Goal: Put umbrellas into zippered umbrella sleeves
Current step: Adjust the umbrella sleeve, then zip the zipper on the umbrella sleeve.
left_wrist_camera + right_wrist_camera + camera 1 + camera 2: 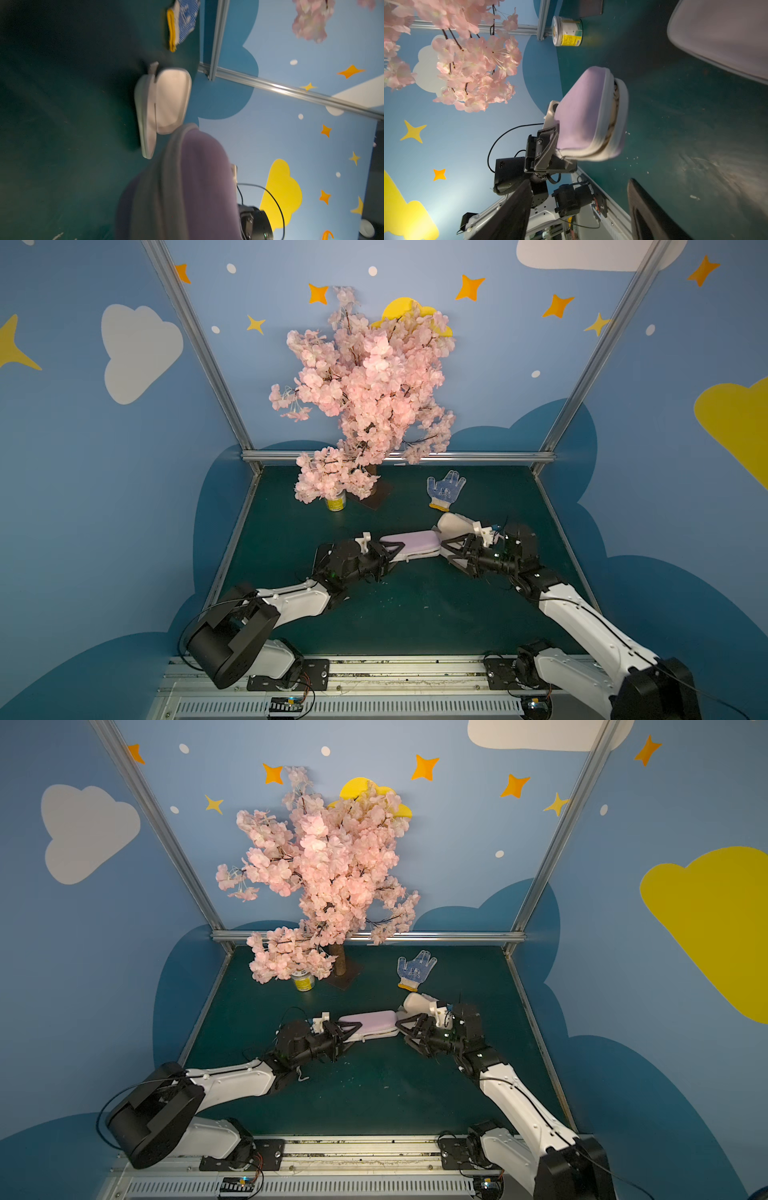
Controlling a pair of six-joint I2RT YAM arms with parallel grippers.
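The left gripper pinches 1 end of the lavender sleeve; the right gripper is spread. Held at 1 end only, the sleeve may twist and gape.

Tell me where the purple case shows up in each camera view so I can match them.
Both top views: the purple case is held up by the left gripper just below picture centre.
Left wrist: it fills the lower middle, close up and blurred.
Right wrist: picture centre, its zip edge gaping a little.
Shared landmark: the white case beside it, seen in all four.
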